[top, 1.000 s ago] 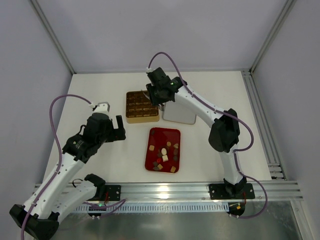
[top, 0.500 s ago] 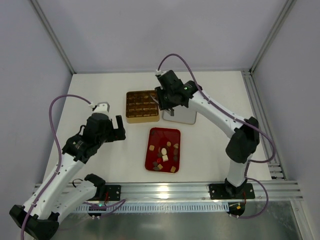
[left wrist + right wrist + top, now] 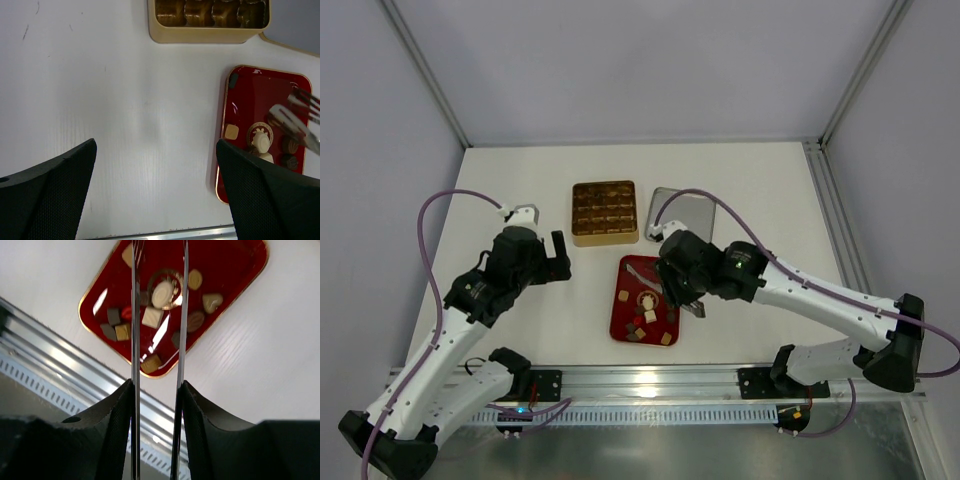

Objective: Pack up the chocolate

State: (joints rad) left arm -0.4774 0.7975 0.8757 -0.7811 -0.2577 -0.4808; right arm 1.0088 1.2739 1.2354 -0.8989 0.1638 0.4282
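The chocolate [image 3: 648, 310] lies as several small brown, tan and cream pieces in the red tray [image 3: 616, 300]. In the right wrist view a cream oval piece [image 3: 162, 294] shows between the two metal blades of the tongs [image 3: 184, 315]. My right gripper [image 3: 157, 385] is shut on those tongs, whose arms stand apart above the tray [image 3: 230, 265]. Seen from above, the right gripper [image 3: 678, 288] hangs over the tray's right side with the tongs [image 3: 642, 270] reaching left across it. My left gripper [image 3: 155, 145] is open over bare table, left of the tray [image 3: 235, 80].
The gold box [image 3: 604, 212] with gridded compartments stands behind the tray, holding brown pieces. A grey lid [image 3: 682, 213] lies to its right. The aluminium rail [image 3: 650, 380] runs along the near table edge.
My right arm has swung from the gold box and lid toward the near side, bringing the tongs over the red tray. The left arm has not moved.
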